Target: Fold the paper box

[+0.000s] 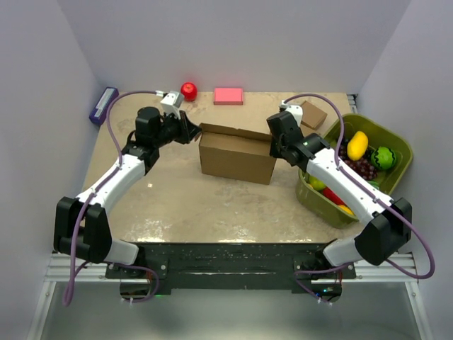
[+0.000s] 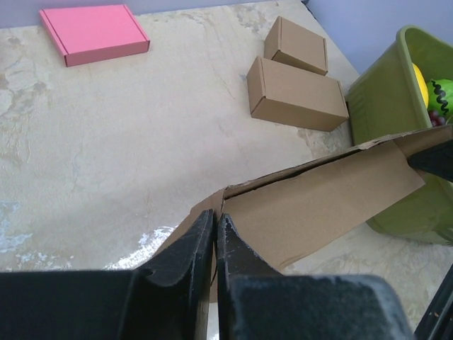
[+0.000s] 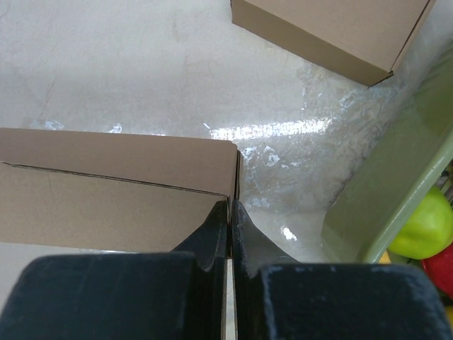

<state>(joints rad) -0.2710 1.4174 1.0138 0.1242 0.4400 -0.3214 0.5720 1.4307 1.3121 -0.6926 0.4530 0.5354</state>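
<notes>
Overhead, the paper box (image 1: 237, 152) stands near the middle of the table (image 1: 177, 205), folded up into a block with its long side facing the arms. The left gripper (image 1: 192, 132) meets the box's top corner at 9 o'clock, and the right gripper (image 1: 273, 145) meets its end at 3 o'clock. A pink flat box (image 1: 228, 95) lies at 12 o'clock from the box, well apart from it. A red round thing (image 1: 189, 91) sits at 11 o'clock. A green bin (image 1: 396, 142) holding fruit stands at 3 o'clock, beyond the right arm.

In the left wrist view, the fingers are pressed almost together. They pinch a thin cardboard edge of the box, whose wall runs away toward 2 o'clock. Two small brown boxes (image 2: 297, 93) lie touching at 1 o'clock on the table, with the bin just beside them at 3 o'clock.

In the right wrist view, the fingers are squeezed together on the box's near corner, with a sliver of cardboard between them. The box's wall stretches off toward 9 o'clock. One of the small brown boxes shows at 1 o'clock, apart from the paper box. The bin's wall shows at 4 o'clock.
</notes>
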